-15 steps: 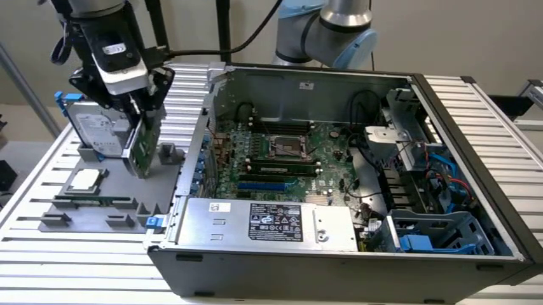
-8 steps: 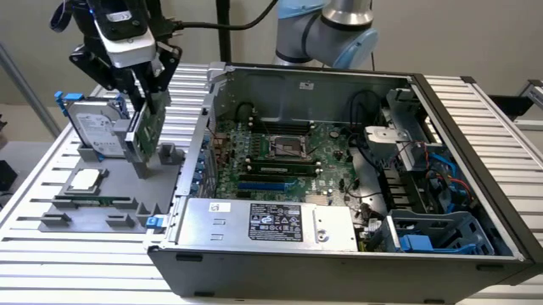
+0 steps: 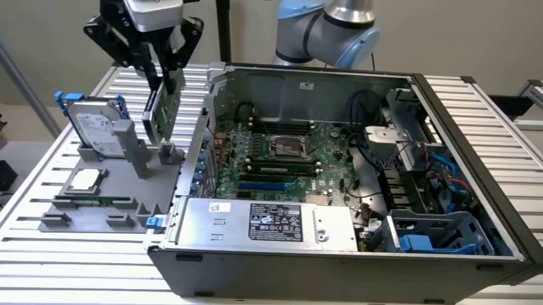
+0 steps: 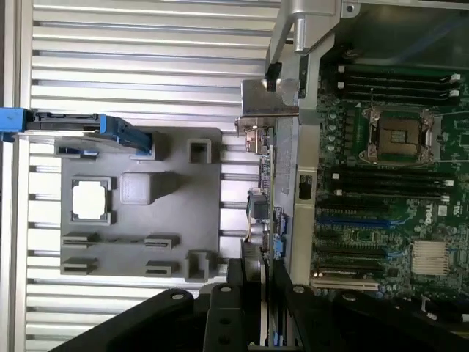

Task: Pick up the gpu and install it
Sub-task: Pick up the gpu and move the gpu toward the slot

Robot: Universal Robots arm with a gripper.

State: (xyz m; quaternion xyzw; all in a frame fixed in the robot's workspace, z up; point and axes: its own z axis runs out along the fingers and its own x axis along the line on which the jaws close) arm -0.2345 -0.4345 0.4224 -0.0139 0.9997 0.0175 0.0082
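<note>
Your gripper (image 3: 164, 79) has its fingers (image 3: 154, 68) closed on the gpu (image 3: 161, 111), held upright just above the grey holder (image 3: 93, 210) on the tabletop (image 3: 51, 254), beside the open computer case (image 3: 339, 267). Pickup looks done; installation has not begun.

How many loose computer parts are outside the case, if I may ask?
4: silver blue-railed hard drive upright in the grey holder, square silver CPU chip flat on it, thin green RAM stick in the holder's slots, dark green gpu card in the gripper; others may be hidden.
</note>
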